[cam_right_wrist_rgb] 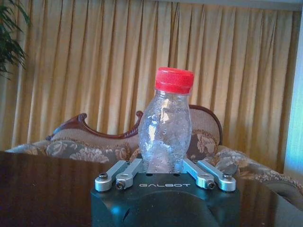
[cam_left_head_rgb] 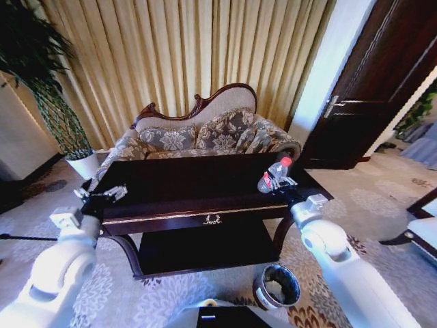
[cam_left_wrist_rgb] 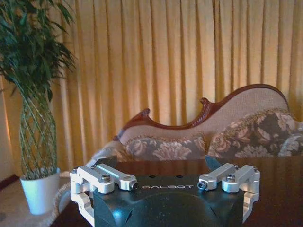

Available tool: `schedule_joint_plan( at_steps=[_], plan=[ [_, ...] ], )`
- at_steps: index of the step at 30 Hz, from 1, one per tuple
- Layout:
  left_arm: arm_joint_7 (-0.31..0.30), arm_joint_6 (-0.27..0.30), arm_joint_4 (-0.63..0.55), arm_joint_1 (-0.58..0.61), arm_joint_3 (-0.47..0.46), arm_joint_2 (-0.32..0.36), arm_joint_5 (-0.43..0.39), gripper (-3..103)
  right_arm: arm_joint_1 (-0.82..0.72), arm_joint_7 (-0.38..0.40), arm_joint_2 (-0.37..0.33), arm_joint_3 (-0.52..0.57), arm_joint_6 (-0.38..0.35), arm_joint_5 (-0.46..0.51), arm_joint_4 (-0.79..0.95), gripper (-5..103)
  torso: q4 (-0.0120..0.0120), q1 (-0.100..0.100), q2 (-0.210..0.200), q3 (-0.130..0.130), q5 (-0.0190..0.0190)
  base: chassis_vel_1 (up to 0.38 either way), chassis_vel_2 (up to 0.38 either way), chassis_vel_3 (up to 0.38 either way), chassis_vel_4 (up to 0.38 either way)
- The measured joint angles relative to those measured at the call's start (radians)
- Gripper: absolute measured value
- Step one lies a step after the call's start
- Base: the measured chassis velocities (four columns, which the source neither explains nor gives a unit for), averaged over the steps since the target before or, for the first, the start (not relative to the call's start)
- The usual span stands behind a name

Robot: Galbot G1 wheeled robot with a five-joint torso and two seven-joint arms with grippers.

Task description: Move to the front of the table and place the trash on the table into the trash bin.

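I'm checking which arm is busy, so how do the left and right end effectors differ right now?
The right end effector is shut on the clear bottle with the red cap; the left end effector is open and holds nothing. The right one sits over the right end of the table, the left one at its left edge. Both are the same dark body with silver linkages, pointing toward the sofa.

floral sofa (cam_left_head_rgb: 205, 137), gold curtains (cam_left_head_rgb: 184, 48), potted plant (cam_left_head_rgb: 51, 89), dark door (cam_left_head_rgb: 382, 75)
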Motion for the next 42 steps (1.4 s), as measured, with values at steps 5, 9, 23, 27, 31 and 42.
schedule_joint_plan(
  at_steps=[5,9,23,27,31,42],
  plan=[
    [0.003,0.018,-0.013,0.008,0.018,0.017,-0.03,100,-0.044,0.002,0.015,0.039,-0.008,0.017,0.047,20,-0.0001,0.0,0.0,0.0,-0.0001,0.0,0.0,0.0,0.0],
    [0.0,0.03,-0.032,0.006,0.032,0.028,-0.042,100,-0.072,0.002,0.024,0.062,-0.008,0.02,0.058,20,-0.0002,0.0,0.0,0.0,0.0,0.0,0.0,0.0,0.0],
    [-0.003,0.028,-0.034,0.008,0.043,0.046,-0.038,100,-0.117,-0.002,0.056,0.078,0.012,0.008,0.054,20,-0.0001,0.0,0.0,0.0,0.0,0.1,-0.099,-0.095,0.099],
    [-0.004,0.027,-0.027,0.007,0.056,0.038,-0.034,100,-0.12,-0.003,0.06,0.076,0.016,0.004,0.041,20,0.0,0.0,0.0,0.0,0.0,0.133,-0.139,-0.125,0.14],
    [-0.004,0.025,-0.024,0.003,0.068,0.033,-0.034,100,-0.125,-0.015,0.06,0.075,0.025,0.0,0.028,20,0.0,0.0,0.0,0.0,0.0,0.121,-0.114,-0.117,0.12],
    [-0.004,0.023,-0.017,-0.004,0.078,0.032,-0.03,100,-0.124,-0.023,0.066,0.064,0.041,-0.009,-0.014,20,0.0,0.0,0.0,0.0,0.0,0.095,-0.105,-0.097,0.103]
  ],
)
